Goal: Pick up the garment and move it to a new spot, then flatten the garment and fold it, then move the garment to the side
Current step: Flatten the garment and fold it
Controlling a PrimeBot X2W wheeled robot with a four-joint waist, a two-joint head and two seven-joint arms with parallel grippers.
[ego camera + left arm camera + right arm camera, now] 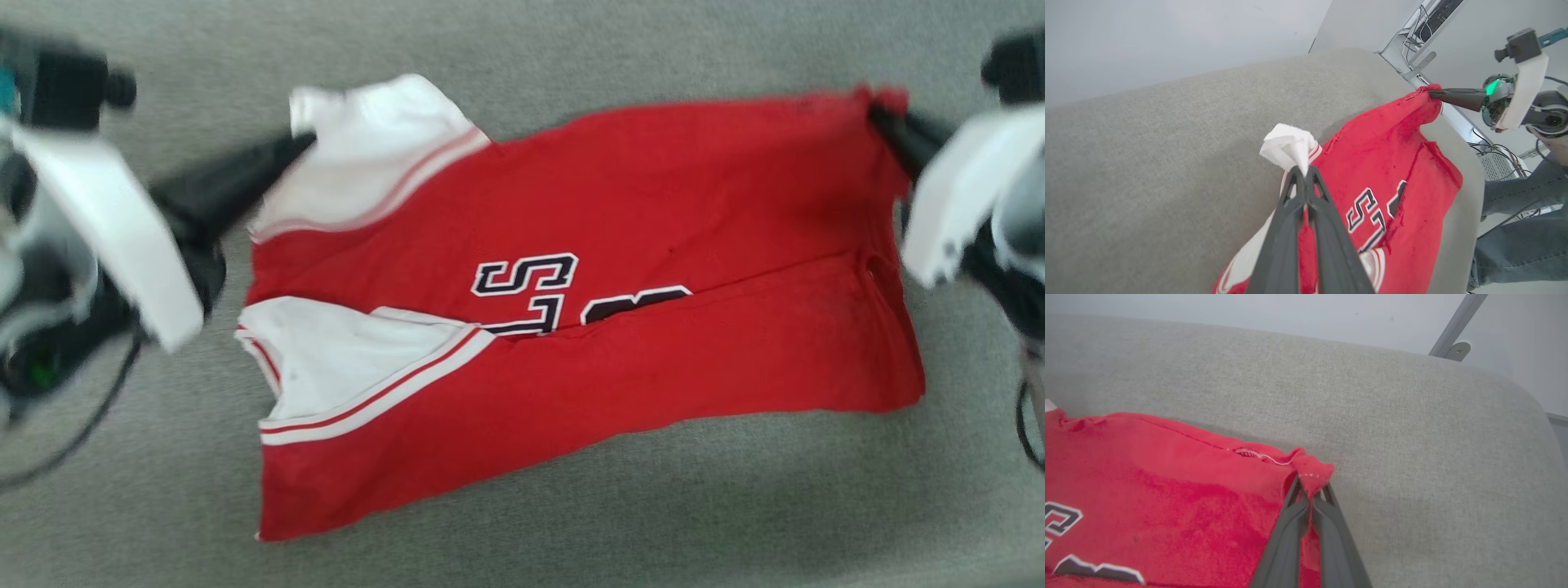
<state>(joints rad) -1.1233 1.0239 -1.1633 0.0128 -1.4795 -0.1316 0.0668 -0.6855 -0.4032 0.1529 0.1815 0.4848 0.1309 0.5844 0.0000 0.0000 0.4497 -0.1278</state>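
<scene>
Dark fingers (1280, 241) of the left gripper (1303, 170) rise from 6 o'clock in the left wrist view, pressed together with no gap and pinching a bunched tip of the white sleeve (1288, 147) of the garment (1392, 155). In the right wrist view the right gripper (1310, 486) is likewise clamped, nipping a small puckered corner of red hem between its tips. From the head camera the left gripper (304, 140) reaches in from 9 o'clock, its pale forearm angled toward 10 o'clock, and grips the far sleeve (367, 147); the right gripper (878, 114) comes in from 2 o'clock and holds the far hem corner. The two arms stand well apart, with the far edge of the garment (653, 204) stretched between them. It lies sideways across the middle of the grey fabric surface (571, 523), sleeves toward 9 o'clock and hem toward 3 o'clock. A crease runs along its length, and the near red panel laps over the lower part of the black-and-white print (526, 282), so only part of the lettering shows. The near sleeve (351, 359), white with red-striped trim, rests flat toward 8 o'clock. Motion blurs the head view slightly.
</scene>
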